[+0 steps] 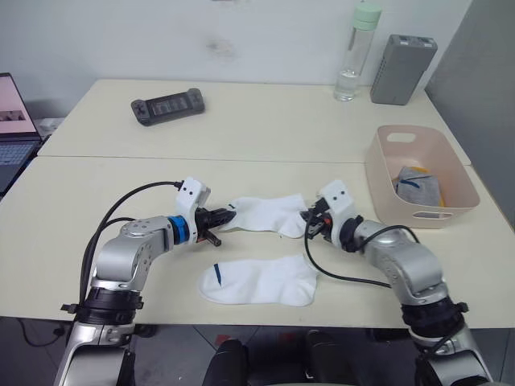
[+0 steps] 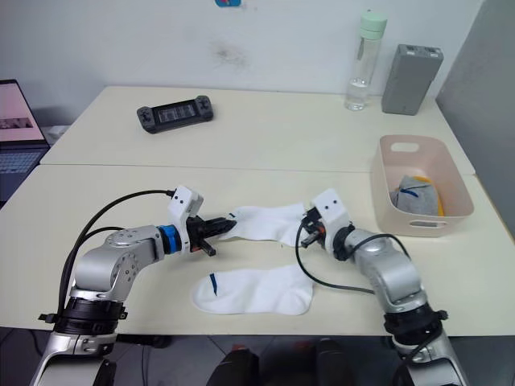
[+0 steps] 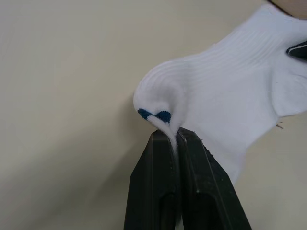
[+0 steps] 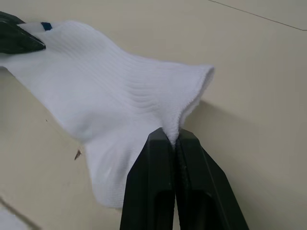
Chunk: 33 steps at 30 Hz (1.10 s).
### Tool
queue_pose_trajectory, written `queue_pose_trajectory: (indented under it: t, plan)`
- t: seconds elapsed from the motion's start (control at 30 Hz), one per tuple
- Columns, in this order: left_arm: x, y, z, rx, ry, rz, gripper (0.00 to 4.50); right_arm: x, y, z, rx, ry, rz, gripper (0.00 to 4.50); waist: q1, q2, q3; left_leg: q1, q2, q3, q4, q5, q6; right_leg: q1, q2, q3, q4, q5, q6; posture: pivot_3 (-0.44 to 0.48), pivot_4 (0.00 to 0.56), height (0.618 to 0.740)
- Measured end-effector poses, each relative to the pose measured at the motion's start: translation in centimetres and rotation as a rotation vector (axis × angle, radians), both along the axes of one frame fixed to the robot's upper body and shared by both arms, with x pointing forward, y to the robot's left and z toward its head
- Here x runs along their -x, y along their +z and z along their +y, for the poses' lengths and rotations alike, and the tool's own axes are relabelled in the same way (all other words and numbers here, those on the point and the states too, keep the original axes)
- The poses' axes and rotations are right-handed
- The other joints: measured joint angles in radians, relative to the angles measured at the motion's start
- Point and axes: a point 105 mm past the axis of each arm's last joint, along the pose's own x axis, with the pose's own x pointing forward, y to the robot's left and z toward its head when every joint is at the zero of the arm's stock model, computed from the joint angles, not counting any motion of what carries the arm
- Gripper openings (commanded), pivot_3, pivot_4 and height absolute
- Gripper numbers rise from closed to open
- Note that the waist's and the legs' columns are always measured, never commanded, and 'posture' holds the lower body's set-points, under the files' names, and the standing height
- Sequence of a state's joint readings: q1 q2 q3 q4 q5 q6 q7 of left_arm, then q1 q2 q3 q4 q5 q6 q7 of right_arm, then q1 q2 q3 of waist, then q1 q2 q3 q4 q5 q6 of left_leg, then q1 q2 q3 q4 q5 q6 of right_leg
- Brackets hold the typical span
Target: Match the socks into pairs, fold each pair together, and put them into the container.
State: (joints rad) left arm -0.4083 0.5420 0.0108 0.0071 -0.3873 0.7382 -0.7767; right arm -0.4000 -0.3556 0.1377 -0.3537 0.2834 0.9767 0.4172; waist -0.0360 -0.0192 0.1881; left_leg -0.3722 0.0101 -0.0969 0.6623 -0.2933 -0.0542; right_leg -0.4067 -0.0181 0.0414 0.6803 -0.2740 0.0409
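Note:
A white sock [image 1: 269, 213] with a blue mark is stretched between my two grippers just above the table. My left gripper [image 1: 228, 215] is shut on its blue-marked end [image 3: 154, 115]. My right gripper [image 1: 309, 219] is shut on the sock's other edge [image 4: 192, 93]. A second white sock [image 1: 261, 281] with a blue stripe lies flat nearer the front edge. The pale pink container [image 1: 422, 178] stands at the right and holds a grey pair [image 1: 417, 187] with some orange beside it.
A black game controller [image 1: 168, 105], a clear bottle with a green cap [image 1: 355, 55] and a grey box [image 1: 402, 58] stand at the back of the table. A laptop [image 1: 16, 121] sits at the far left.

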Motion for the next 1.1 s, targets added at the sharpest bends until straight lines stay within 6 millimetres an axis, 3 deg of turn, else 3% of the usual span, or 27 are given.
queue_pose_trajectory:
  t: [0.13,0.17,0.4,0.6,0.63,0.73,0.87,0.93,1.03,1.1]
  plan:
    - [-0.4,-0.5,-0.4,-0.005,-0.004,0.017,0.00,0.1,-0.4,-0.4,-0.011,-0.021,0.055,0.06,-0.005,0.000,0.000,0.001,0.000,0.000,0.000,0.000,0.000,0.000,0.001,0.000,0.000,0.000,0.000,0.000,0.150,0.740]
    - [-0.5,-0.9,-0.4,-0.016,0.001,0.032,0.25,0.0,-0.5,-0.4,-0.018,-0.023,0.067,0.02,-0.005,0.000,0.000,0.001,0.000,0.000,0.000,0.000,0.000,0.000,0.001,0.000,0.000,0.000,0.000,0.000,0.150,0.740]
    - [-0.7,-1.0,0.0,-0.072,-0.013,-0.018,2.21,-0.5,-0.9,-0.6,-0.016,-0.058,0.071,2.12,-0.006,0.000,0.000,0.000,0.000,0.001,0.000,0.000,0.000,0.000,0.000,0.001,0.000,0.000,0.000,0.000,0.150,0.740]
    - [-0.9,1.2,4.1,-0.063,0.067,-0.076,4.14,-0.4,0.1,-1.1,-0.018,-0.076,0.016,4.32,-0.011,0.000,0.000,0.000,0.000,0.000,-0.001,0.000,0.000,0.000,0.000,0.000,0.000,0.000,0.000,0.000,0.150,0.740]
    - [-1.2,1.6,4.5,-0.057,0.086,-0.092,4.40,-0.4,0.3,-1.1,-0.021,-0.077,0.008,4.50,-0.010,0.000,0.000,0.000,0.000,0.000,0.000,0.000,0.000,0.000,0.000,0.000,0.000,0.000,0.000,0.000,0.150,0.740]
    - [-1.9,1.7,5.0,-0.045,0.120,-0.110,4.46,-0.3,0.8,-1.3,-0.031,-0.087,-0.018,4.50,0.000,0.000,0.000,0.000,-0.001,0.001,0.000,0.000,0.000,0.000,0.000,0.000,0.000,0.000,0.000,0.000,0.150,0.740]
    - [-2.1,0.5,2.5,-0.030,0.071,-0.085,4.46,-0.5,0.7,-1.2,-0.039,-0.110,-0.039,4.50,0.005,0.000,0.000,-0.001,-0.001,0.001,0.000,0.000,0.000,0.000,-0.001,0.000,-0.001,0.000,0.000,0.000,0.150,0.740]
    - [-2.1,-0.5,1.3,-0.048,0.042,-0.072,4.46,-0.6,-0.2,-1.4,-0.011,-0.134,-0.031,4.50,0.004,0.000,0.000,-0.001,-0.001,0.001,0.000,0.000,0.000,0.000,-0.001,0.000,-0.001,0.000,0.000,0.000,0.150,0.740]
    - [-2.5,-0.7,1.0,-0.079,0.046,-0.083,4.46,-0.5,-1.5,-1.8,-0.001,-0.160,0.005,4.50,0.004,0.000,0.000,0.000,0.000,0.000,0.000,0.000,0.000,0.000,0.000,0.000,0.000,0.000,0.000,0.000,0.150,0.740]
    - [-2.8,-0.9,0.7,-0.097,0.040,-0.087,4.29,-0.5,-2.4,-2.1,0.021,-0.179,0.023,4.11,0.004,0.000,0.000,0.001,-0.001,0.001,0.000,0.000,0.000,0.001,0.000,0.000,0.000,0.000,0.000,0.000,0.150,0.740]
